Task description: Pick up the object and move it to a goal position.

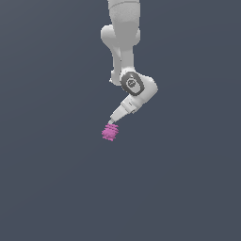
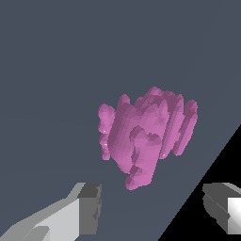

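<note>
The object (image 1: 109,132) sits on the flat slate-grey desk (image 1: 52,188), a small magenta-pink ridged lump, roughly at the middle of the exterior view; I read it as resting on the surface, not lifted. My tool (image 1: 112,123) is angled down just above it, its tip close to the lump's upper edge, though from the exterior view I cannot tell whether it touches. In the wrist view the object (image 2: 147,136) lies ahead of the two fingers (image 2: 87,207), which stand spread well apart with the lump beyond their tips rather than between them; so I judge the grasp not yet made. Reaching looks nearly done; closing on the lump, lifting it and carrying it to the goal are all left; I see no goal marker in either view. The desk (image 2: 56,70) is plain and unmarked, and the wrist view shows its edge falling off into black
</note>
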{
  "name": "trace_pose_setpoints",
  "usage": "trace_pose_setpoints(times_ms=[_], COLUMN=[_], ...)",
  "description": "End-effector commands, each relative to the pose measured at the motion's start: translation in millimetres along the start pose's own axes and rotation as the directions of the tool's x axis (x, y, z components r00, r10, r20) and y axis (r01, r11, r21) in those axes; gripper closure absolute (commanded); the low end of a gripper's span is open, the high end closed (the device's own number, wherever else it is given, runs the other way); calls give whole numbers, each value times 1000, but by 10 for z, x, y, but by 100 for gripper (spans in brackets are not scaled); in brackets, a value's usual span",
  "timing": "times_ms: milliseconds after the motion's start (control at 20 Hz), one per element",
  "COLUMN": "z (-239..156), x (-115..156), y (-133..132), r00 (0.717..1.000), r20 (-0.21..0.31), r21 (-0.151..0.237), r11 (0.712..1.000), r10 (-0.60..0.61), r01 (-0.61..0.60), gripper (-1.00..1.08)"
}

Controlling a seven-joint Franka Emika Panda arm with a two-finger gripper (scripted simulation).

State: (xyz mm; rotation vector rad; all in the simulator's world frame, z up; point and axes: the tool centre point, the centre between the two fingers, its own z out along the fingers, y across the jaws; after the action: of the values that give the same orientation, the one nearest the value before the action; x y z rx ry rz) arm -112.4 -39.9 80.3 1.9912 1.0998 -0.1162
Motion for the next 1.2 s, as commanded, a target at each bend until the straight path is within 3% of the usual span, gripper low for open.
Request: trace_pose_setpoints(times_ms=[0, 1150], z=[4, 313], x=[-1, 4], y=[-9, -55], r00=[1000, 1000], r20=[0, -3], r21=[3, 17], r11=[1000, 999], r10=[4, 27], r01=[-4, -27], gripper=[-60, -60])
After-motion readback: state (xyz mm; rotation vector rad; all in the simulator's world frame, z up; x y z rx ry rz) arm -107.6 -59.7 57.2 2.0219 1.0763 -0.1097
